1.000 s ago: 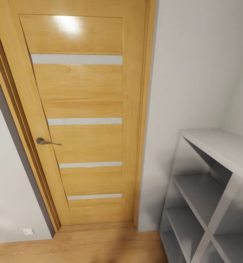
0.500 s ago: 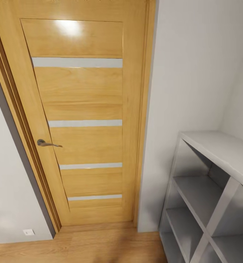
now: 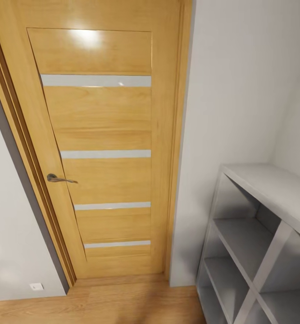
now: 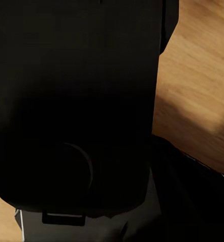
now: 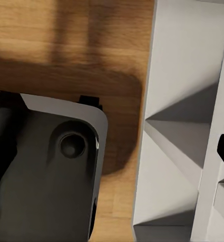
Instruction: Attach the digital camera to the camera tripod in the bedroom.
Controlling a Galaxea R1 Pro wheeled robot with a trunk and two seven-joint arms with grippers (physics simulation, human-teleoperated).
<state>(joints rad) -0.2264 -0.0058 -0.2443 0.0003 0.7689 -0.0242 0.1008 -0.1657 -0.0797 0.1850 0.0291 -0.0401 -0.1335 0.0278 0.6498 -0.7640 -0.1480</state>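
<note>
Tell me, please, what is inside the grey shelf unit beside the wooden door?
The compartments of the grey shelf unit that face the head camera look bare. Its upright divider, shelf boards and the picture's edge hide the rest.

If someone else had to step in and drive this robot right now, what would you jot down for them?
Grippers: I cannot tell whether either is open or shut. The left wrist view shows a dark robot part over wood floor; the right wrist view shows a grey-black robot part beside a grey shelf unit.

Where things are: the head view faces a closed wooden door with a metal handle, a pale wall and the shelf unit to the right. No camera or tripod can be seen here.

Done: nothing visible.

Left: find the camera and the tripod, pick up the camera, mount it on the tripod.
</note>
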